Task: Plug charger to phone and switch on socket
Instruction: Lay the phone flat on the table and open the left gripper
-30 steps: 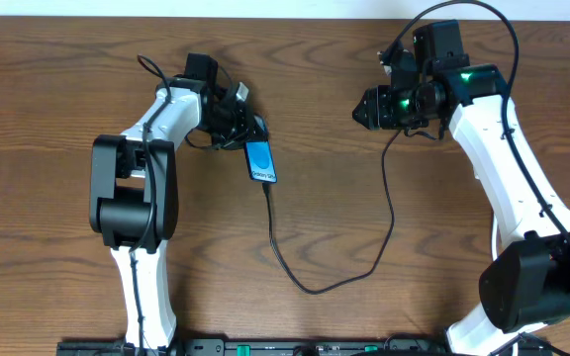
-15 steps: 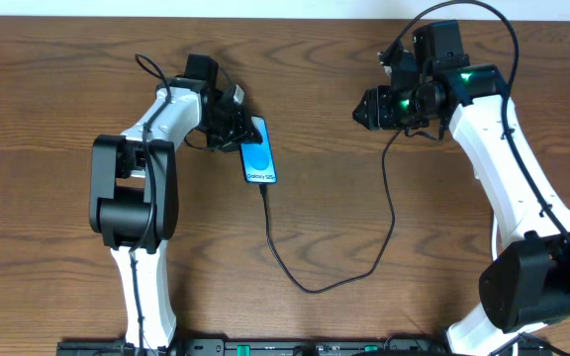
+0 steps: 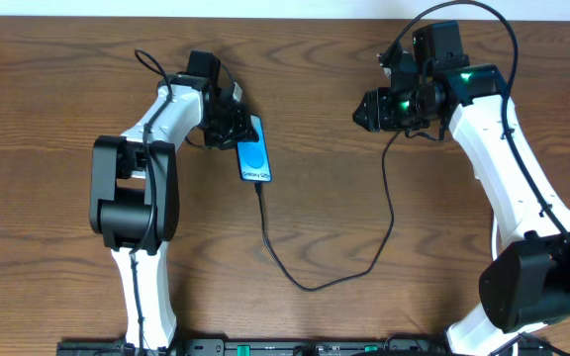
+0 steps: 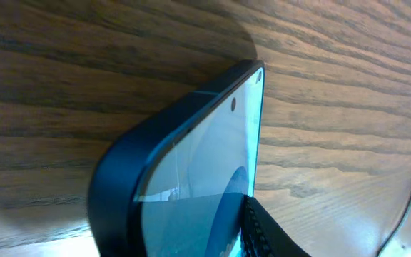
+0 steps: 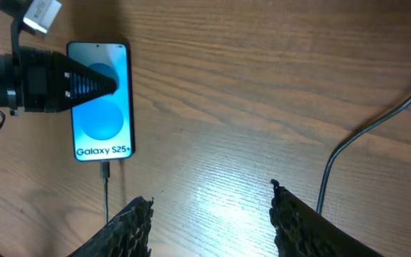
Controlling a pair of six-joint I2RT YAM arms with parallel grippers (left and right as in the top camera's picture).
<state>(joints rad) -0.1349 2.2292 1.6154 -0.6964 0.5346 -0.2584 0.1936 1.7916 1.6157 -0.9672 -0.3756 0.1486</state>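
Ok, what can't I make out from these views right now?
The socket: in no view; overhead, the charger runs under the right arm.
Plug seating: right wrist, too small at the bottom edge of the phone.
Left wrist: phone's lower half cut off by the frame edge; port unseen.

Your white-and-black left arm [image 3: 164, 111] rises from its base with the elbow folded and the wrist turned to the right. Its jaws are narrowed, pinching the upper part of the slim black-edged smartphone [image 3: 254, 160]. Your white-and-black right arm [image 3: 511, 168] stretches further up, wrist bent left. Its jaws are parted and free.
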